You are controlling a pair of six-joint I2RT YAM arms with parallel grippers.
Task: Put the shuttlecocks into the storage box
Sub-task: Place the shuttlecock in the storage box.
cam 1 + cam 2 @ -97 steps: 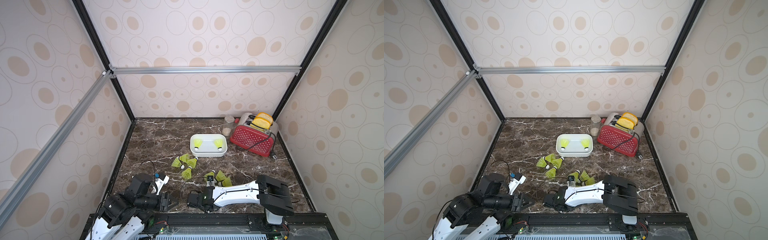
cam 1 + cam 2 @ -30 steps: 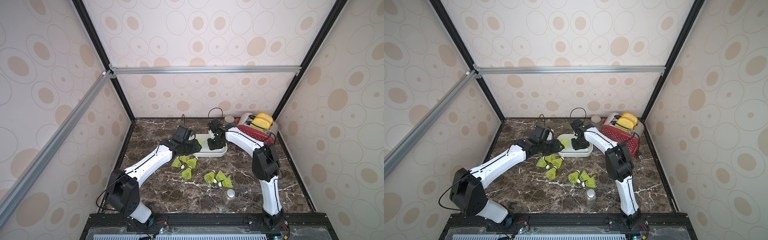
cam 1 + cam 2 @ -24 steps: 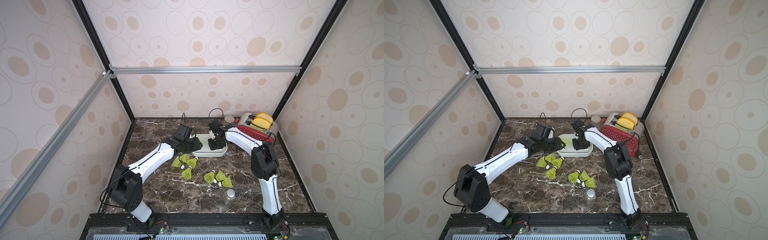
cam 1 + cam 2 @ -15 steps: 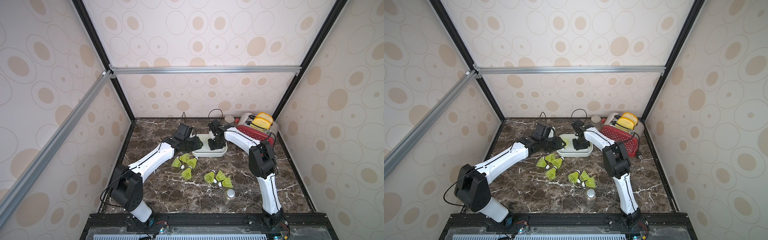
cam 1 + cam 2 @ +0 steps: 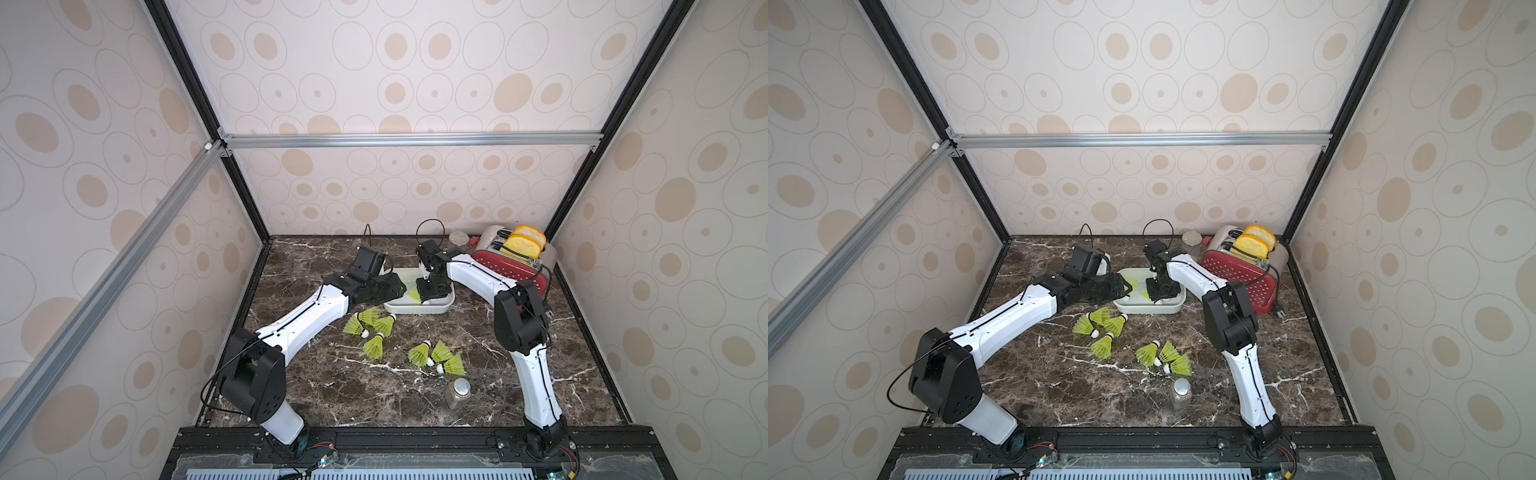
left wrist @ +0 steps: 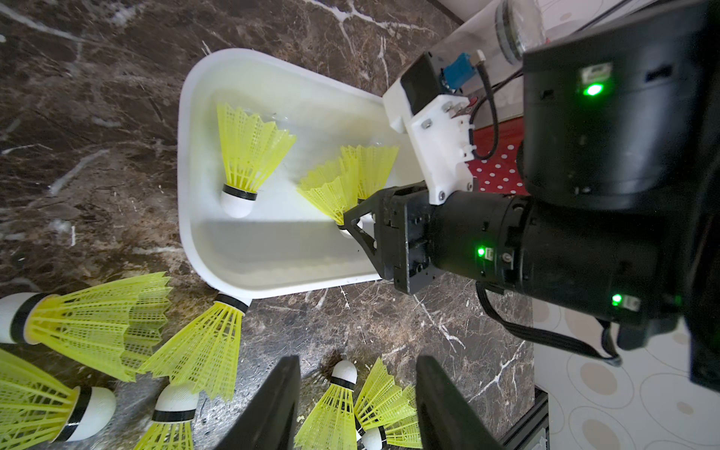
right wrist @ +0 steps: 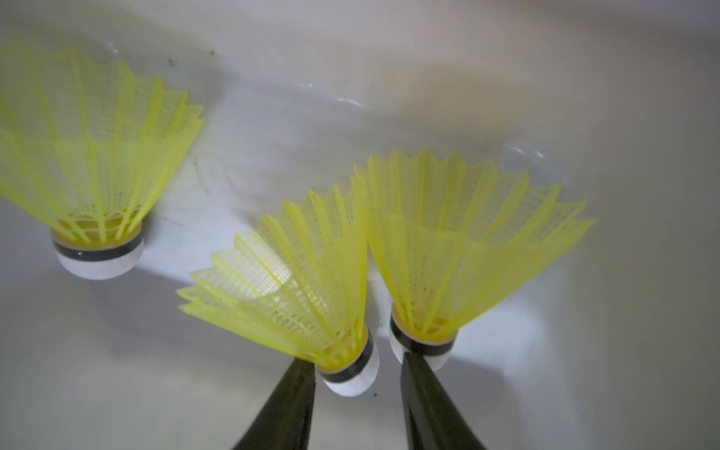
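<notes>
The white storage box stands mid-table and holds three yellow-green shuttlecocks. My right gripper reaches down into the box, open. The white tip of one shuttlecock lies between its fingers, with a gap to one finger. Another shuttlecock lies just beyond. My left gripper hovers open and empty at the box's left end. Two loose groups of shuttlecocks lie on the marble in front of the box.
A red dotted toaster with bread slices stands right of the box, close behind my right arm. One glass jar stands near the front edge and another at the back wall. Patterned walls enclose the table.
Both arms have come from the front edge to the box, which now holds three shuttlecocks instead of two. Over the last second my right jaws have widened around the shuttlecock.
</notes>
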